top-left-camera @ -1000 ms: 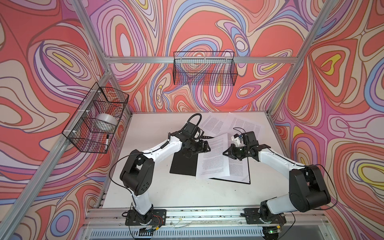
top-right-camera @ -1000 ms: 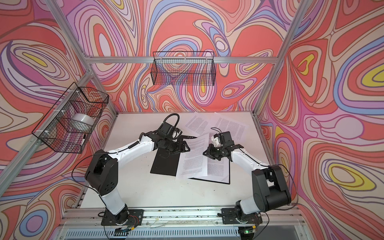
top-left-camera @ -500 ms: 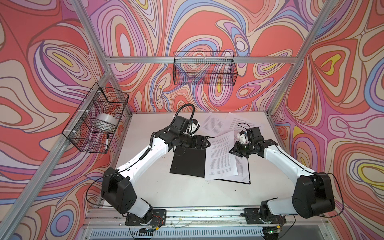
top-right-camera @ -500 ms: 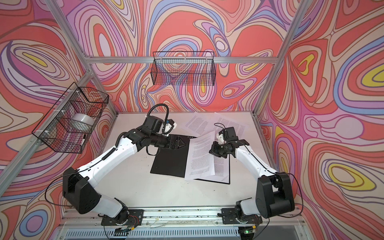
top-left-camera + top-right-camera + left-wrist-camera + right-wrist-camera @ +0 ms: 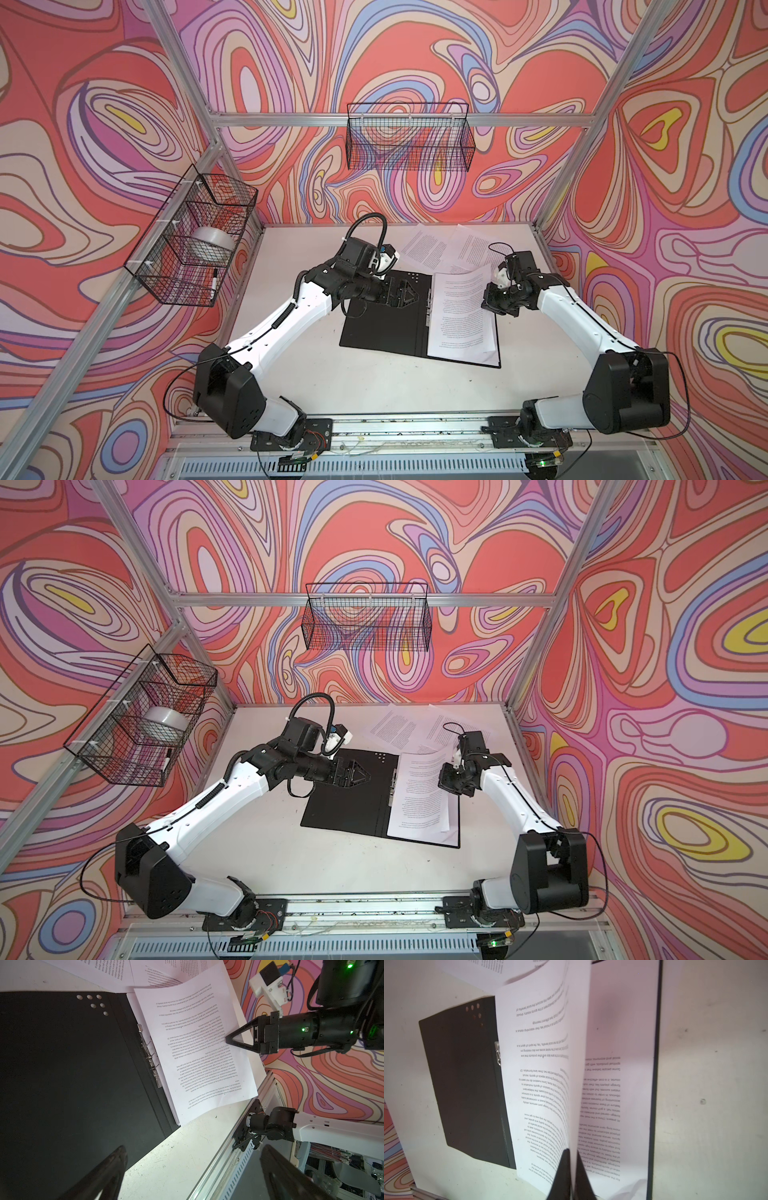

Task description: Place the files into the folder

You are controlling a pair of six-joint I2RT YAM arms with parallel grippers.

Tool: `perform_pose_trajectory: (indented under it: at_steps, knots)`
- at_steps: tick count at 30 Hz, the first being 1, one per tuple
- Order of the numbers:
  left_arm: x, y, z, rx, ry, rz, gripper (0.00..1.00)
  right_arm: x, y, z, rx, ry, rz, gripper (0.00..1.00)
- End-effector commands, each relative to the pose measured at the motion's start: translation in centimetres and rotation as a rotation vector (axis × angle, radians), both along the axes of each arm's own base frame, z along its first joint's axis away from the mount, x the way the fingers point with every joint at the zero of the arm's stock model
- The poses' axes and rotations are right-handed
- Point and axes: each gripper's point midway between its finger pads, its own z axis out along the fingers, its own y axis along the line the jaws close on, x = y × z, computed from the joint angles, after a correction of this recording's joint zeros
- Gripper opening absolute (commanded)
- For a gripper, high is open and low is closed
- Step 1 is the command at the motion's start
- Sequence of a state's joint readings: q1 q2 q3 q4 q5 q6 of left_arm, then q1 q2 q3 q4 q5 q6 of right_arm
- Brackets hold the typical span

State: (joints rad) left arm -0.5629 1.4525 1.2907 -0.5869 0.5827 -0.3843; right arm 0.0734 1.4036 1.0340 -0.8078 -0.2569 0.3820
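The folder (image 5: 382, 328) lies open on the desk (image 5: 374, 386), black inside up. The left hand (image 5: 405, 293) hovers released above its bare leaf. The right hand (image 5: 490, 297) is clenched on the top sheet (image 5: 461, 316), raised over the folder's other leaf; loose files (image 5: 428, 249) lie just beyond its far edge.

White table (image 5: 365, 395), folder (image 5: 380, 328) lying open, loose files (image 5: 428, 249) behind it

Folder (image 5: 382, 328) open flat, mid-table (image 5: 374, 386).
Files (image 5: 461, 316) on its right half, right of spine clip (image 5: 149, 1053); more sheets (image 5: 428, 249) on table just behind folder.
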Motion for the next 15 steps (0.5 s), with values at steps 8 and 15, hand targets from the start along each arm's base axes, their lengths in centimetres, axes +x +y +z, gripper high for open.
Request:
perform_pose_trajectory:
  at_steps: [8,15]
  knots:
    - [-0.6,0.0,0.5,-0.016,-0.015,-0.026,1.00,0.1,-0.3,-0.3,-0.039,0.017,0.087,0.00]
    - [-0.5,0.0,0.3,-0.013,-0.006,-0.026,1.00,0.9,0.4,-0.7,-0.013,0.008,0.123,0.00]
